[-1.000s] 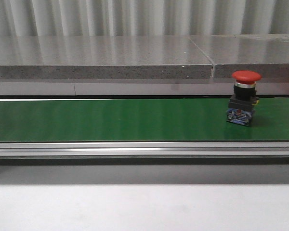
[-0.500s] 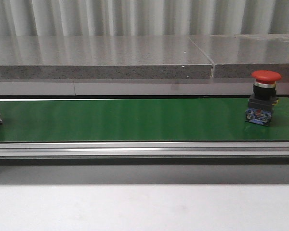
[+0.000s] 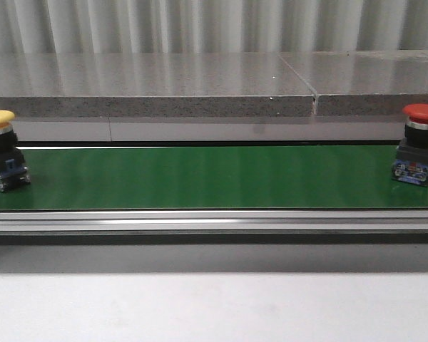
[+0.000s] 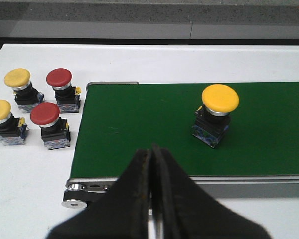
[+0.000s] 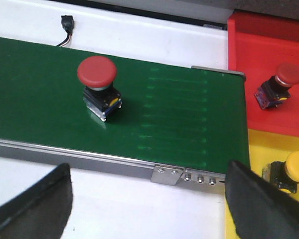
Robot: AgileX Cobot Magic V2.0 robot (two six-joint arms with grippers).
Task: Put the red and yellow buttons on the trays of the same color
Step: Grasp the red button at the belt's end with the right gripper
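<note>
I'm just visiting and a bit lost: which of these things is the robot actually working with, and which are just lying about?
Part of the job:
- red button and yellow button on the green belt
- red tray and yellow tray, one button in each
- four spare buttons beside the belt
- left gripper, right gripper

Just lying about:
- small black plug
- grey stone ledge
</note>
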